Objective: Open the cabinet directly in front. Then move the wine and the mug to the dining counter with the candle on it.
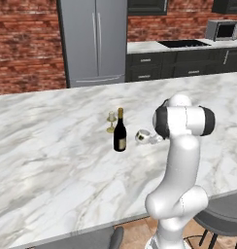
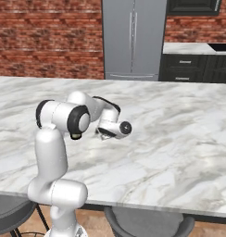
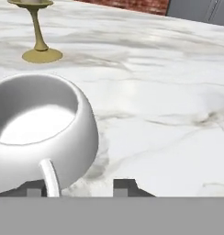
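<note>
Down at the hand point(image 3: 79, 187), fingers point(image 3: 125, 187) spread apart, squeezing nothing. Between them, loose, the thin handle point(image 3: 49, 176) of the mug point(image 3: 40, 124). Mug upright on the tabletop point(image 1: 52, 160), right in front of the hand, likely just set down to stay. Next to it in the left base view, the wine point(image 1: 120, 133) standing tall, with the candle point(image 1: 110, 121) close behind. All 3 together, so job looks nearly done. Wide, flat, white-grey marble all around. Grey stool point(image 1: 222, 216) at the near edge. Farther back, a grey fridge point(image 1: 93, 41) and a red brick wall point(image 1: 23, 44).
</note>
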